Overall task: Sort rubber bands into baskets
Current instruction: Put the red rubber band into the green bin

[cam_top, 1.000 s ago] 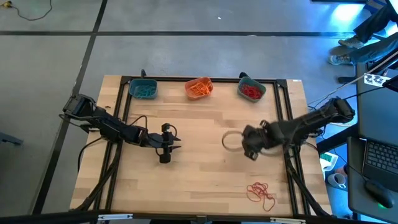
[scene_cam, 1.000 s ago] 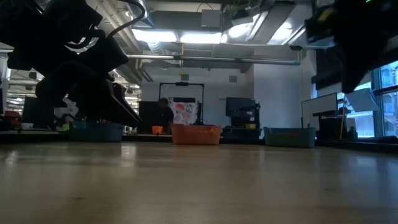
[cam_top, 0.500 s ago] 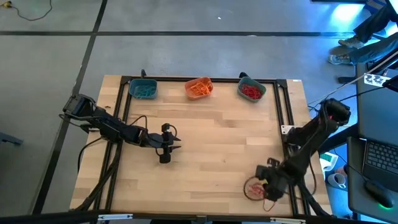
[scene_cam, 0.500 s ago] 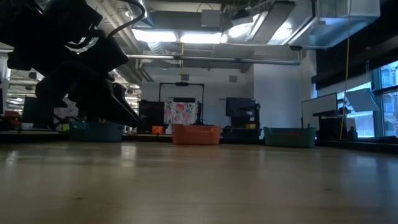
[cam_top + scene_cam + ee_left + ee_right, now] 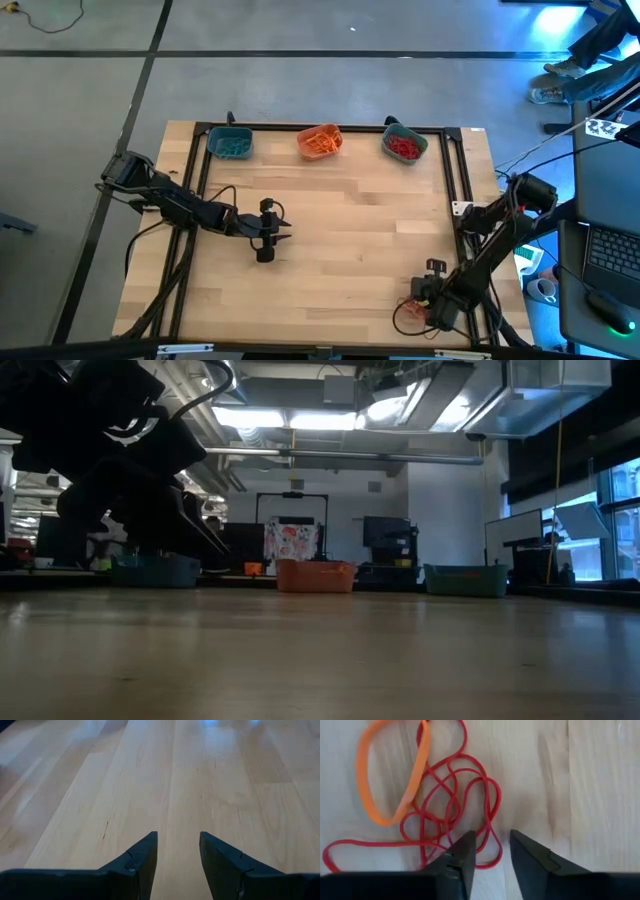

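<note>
**Right gripper low over a tangle of rubber bands**

A loose tangle of red rubber bands [image 5: 451,815] lies on the wooden surface [image 5: 340,240] directly under the right gripper [image 5: 492,851], with one orange rubber band [image 5: 390,780] lying against the side of the tangle farthest from that gripper's fingertips. Seen from the right wrist, the two dark fingers [image 5: 461,857] stand a little apart, released, with a red loop passing just ahead of the gap between them; nothing is clamped. From above, the right gripper [image 5: 432,300] sits at the surface's near right corner, the red strands showing beside it.

Well away from that gripper, along the far edge of the surface, stand the three baskets: a teal basket [image 5: 231,144] with grey-teal bands in it, an orange basket [image 5: 320,141] holding orange bands, and a second teal basket [image 5: 404,145] holding red ones. In the low view the orange basket [image 5: 315,575] shows in the middle of the far edge, between the two teal ones.

The left gripper [image 5: 265,236] waits over the middle-left of the surface, far from the tangle. Its fingers [image 5: 137,860] are spread and empty, with only bare wood ahead of them.
</note>
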